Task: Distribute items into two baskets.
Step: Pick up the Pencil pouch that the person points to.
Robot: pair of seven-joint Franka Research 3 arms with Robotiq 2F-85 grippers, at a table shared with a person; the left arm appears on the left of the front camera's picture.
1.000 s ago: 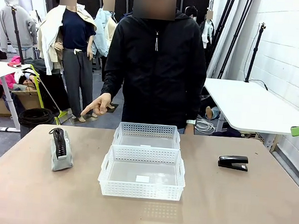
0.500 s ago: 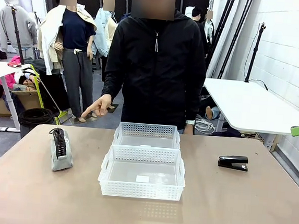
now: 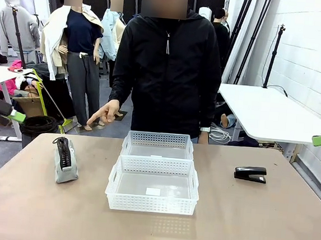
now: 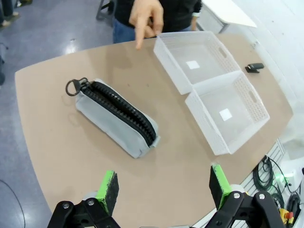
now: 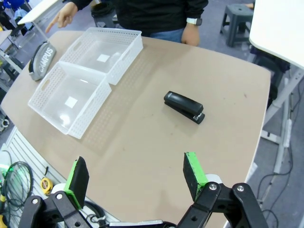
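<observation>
Front view: bare table (image 3: 217, 184) separates stapler (image 3: 250, 173) from near basket (image 3: 152, 203).

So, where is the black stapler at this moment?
In the front view the stapler lies on the table, on the robot's right side. It is to the right of the nearer white basket and clearly apart from it.

The left gripper (image 4: 163, 186) is held high and tilted downward, its 2 fingers spread wide, green pads (image 4: 108, 189) facing each other, holding nothing; in the front view its green tip pokes in at the left edge, pointing inward; the right gripper (image 5: 135, 175) is likewise spread wide and empty, its green tip showing at the front view's right edge.
</observation>
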